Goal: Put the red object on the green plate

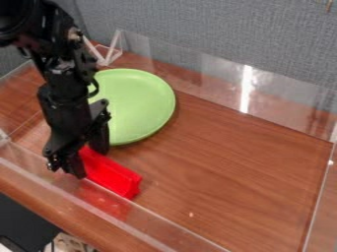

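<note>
The red object (116,178), a bright red elongated block, lies on the wooden table near the front left, pointing diagonally toward the front right. My black gripper (75,163) stands upright over the block's upper-left end and hides it, with the jaws shut on that end. The block still rests on the table. The green plate (148,98), round and lime green, lies flat just behind and to the right of the gripper. Its left edge is partly covered by the arm.
Clear acrylic walls (250,84) ring the wooden table (237,157) at the back, the right and the front edge. A white wire-like object (105,45) stands behind the plate at the back left.
</note>
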